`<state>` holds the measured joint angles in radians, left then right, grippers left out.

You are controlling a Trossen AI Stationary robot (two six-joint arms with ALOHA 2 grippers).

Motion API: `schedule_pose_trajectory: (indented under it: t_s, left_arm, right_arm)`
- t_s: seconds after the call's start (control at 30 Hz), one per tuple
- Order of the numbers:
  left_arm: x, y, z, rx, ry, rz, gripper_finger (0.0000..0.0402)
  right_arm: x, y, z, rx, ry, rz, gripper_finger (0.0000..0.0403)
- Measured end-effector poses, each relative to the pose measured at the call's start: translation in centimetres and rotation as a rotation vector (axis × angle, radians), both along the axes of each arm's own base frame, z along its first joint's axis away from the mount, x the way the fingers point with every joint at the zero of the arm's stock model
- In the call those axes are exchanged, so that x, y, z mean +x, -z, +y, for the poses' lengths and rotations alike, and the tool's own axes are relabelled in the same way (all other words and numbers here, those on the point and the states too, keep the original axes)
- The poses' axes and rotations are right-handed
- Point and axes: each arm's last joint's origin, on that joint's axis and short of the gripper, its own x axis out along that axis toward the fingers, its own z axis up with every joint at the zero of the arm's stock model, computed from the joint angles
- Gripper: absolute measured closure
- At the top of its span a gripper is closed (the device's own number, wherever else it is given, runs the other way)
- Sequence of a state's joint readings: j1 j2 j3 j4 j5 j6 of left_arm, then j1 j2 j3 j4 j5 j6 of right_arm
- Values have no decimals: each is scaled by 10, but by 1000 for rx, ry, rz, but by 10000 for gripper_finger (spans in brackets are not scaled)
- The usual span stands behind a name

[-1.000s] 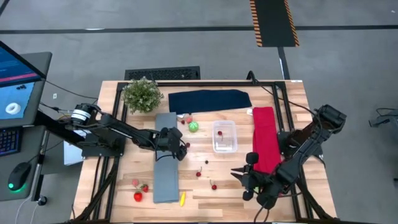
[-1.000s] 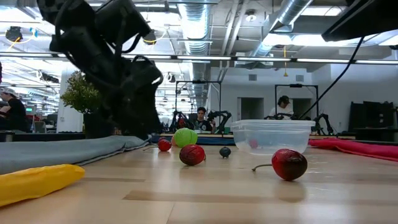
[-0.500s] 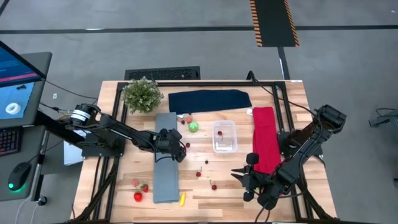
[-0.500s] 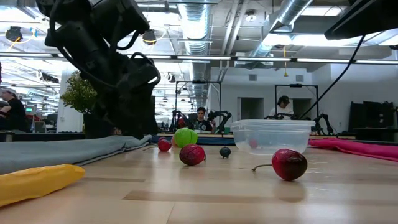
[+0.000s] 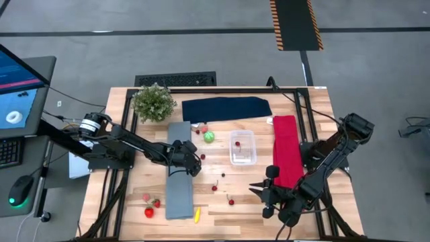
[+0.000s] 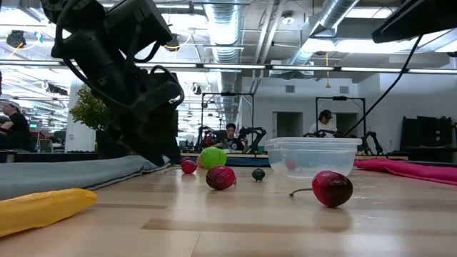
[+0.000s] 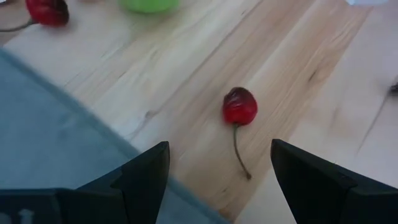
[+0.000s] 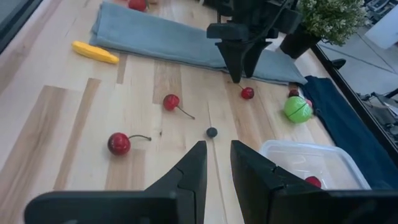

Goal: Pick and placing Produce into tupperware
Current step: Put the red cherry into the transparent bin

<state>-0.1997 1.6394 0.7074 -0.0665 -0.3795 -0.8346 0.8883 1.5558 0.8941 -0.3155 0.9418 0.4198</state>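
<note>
My left gripper (image 7: 219, 146) is open and low over the right edge of the grey cloth (image 5: 179, 178). Its fingers point down at a small red cherry (image 7: 239, 106) that lies on the wood just ahead of them. A lime-green piece (image 5: 209, 137) and another cherry (image 7: 46, 10) lie beyond it. The clear tupperware (image 5: 242, 147) stands mid-table with a red piece (image 8: 313, 182) inside. Two more cherries (image 5: 215, 187) (image 5: 230, 200), strawberries (image 5: 149, 212) and a yellow piece (image 5: 197, 215) lie nearer the near edge. My right gripper (image 8: 216, 144) waits, slightly open, near the table's near right part.
A potted plant (image 5: 154, 102) stands at the far left corner. A navy cloth (image 5: 226, 109) lies along the far edge and a red cloth (image 5: 287, 158) right of the tub. Bare wood stretches between the grey cloth and the tub. People sit in the room behind.
My left gripper has come down a little toward the table by the grey cloth's edge, staying open. Nothing on the table has moved.
</note>
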Motion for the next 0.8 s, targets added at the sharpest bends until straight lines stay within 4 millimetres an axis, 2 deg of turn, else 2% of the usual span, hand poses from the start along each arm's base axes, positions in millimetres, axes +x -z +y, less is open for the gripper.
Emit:
schedule_pose_trajectory:
  t_s: [0.63,0.8]
  left_arm:
    - [6,-5,-6,4,41,-79,132]
    - [6,1,-6,10,30,-57,132]
  right_arm:
    - [0,0,0,7,-1,-4,308]
    - [0,0,0,7,-1,-4,308]
